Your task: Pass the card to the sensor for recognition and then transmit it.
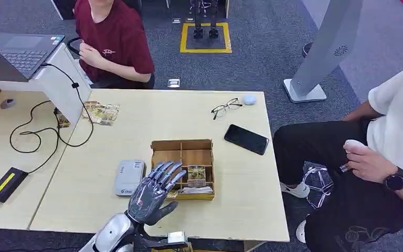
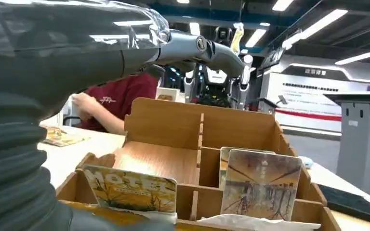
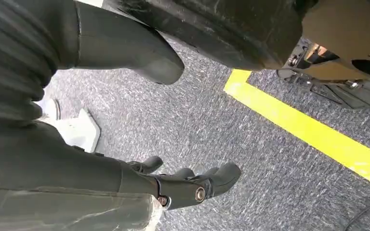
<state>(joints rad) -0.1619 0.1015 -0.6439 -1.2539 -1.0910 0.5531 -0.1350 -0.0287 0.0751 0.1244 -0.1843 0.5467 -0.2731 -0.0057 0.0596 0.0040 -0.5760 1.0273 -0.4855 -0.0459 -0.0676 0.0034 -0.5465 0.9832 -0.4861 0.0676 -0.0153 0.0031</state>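
A wooden compartment box (image 1: 182, 145) stands near the table's front edge. Picture cards (image 1: 196, 175) stand in its front compartments. My left hand (image 1: 152, 192) hovers over the box's front left corner, fingers spread and holding nothing. In the left wrist view the fingers (image 2: 192, 47) reach out above the box (image 2: 168, 125), where one upright card (image 2: 261, 185) and a leaning card (image 2: 132, 189) stand close by. A grey-white sensor pad (image 1: 129, 177) lies flat just left of the box. My right hand (image 3: 188, 185) hangs over the carpet, empty, thumb apart from the fingers.
A black phone (image 1: 246, 139), glasses (image 1: 225, 108) and a small white object (image 1: 249, 99) lie on the table's right side. Loose cards (image 1: 101, 112) lie at the far left. One person (image 1: 115, 39) sits across the table, another (image 1: 388, 157) at the right.
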